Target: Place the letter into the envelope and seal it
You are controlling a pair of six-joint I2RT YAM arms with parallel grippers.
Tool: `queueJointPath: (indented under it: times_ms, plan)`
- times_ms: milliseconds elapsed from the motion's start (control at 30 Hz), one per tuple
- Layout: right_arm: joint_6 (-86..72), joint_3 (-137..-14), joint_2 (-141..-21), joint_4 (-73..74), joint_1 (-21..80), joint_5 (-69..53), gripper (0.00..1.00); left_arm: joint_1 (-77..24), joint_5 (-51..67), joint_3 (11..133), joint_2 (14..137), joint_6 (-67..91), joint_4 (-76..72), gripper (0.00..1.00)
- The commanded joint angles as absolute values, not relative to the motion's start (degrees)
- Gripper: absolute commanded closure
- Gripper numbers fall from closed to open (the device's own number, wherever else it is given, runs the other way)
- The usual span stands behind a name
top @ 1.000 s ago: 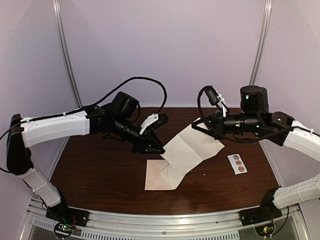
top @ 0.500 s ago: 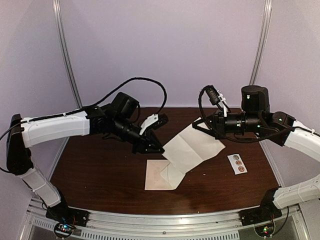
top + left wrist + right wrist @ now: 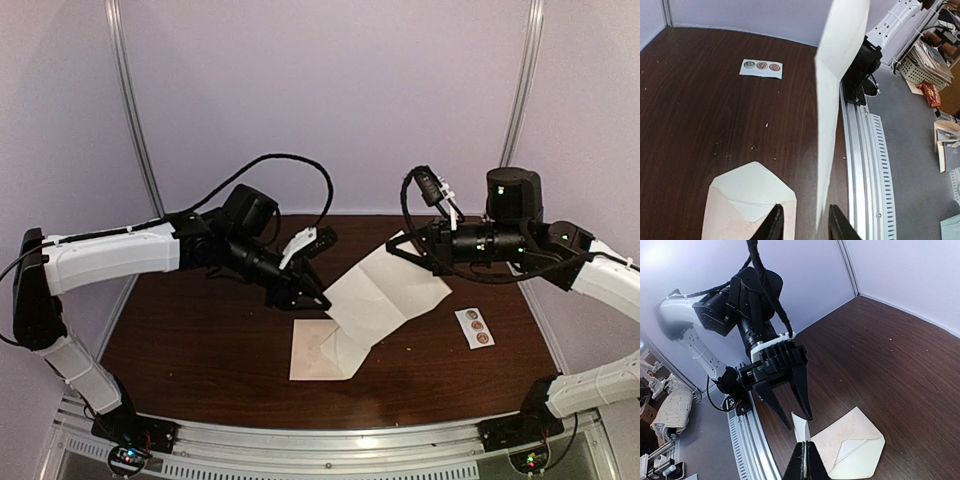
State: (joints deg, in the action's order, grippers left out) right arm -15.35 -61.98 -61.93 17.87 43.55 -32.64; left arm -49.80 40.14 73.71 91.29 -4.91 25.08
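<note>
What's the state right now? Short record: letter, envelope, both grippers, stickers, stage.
letter: lifted off the table, slanting down toward the envelope
envelope: flat on the table, flap open
right gripper: shut on the letter's upper corner
left gripper: open, fingers either side of the letter's lower edge, not clamped
sticker strip: on the table to the right, apart from everything, untouched
stage: letter not yet in the envelope, nothing sealed

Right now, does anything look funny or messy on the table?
Yes. The letter isn't lying flat: the right fingers pinch its far corner, so it hangs slanted over the open envelope. Pale crumbs dot the table too.
</note>
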Motion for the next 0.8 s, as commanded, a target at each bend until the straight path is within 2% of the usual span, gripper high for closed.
queueJointPath:
  times_ms: [0, 333, 533, 767]
  plan:
    - [-15.03, -63.37, -63.18, 17.48, 43.21, -34.48, 1.00, -49.48, 44.58, 74.97, 91.43, -1.82, 19.66, 0.65]
    - [-14.55, -63.54, -65.02, 16.46, 43.24, -35.93, 1.00, -49.70, 48.32, 76.55, 95.10, 3.90, 14.64, 0.69]
    - [-14.29, -63.54, -65.93, 16.17, 43.17, -36.62, 1.00, -49.73, 48.07, 76.49, 96.94, 6.21, 12.56, 0.79]
    - [-14.39, -63.21, -66.73, 15.70, 43.18, -37.09, 1.00, -49.70, 47.45, 75.84, 97.82, 7.83, 11.45, 1.00]
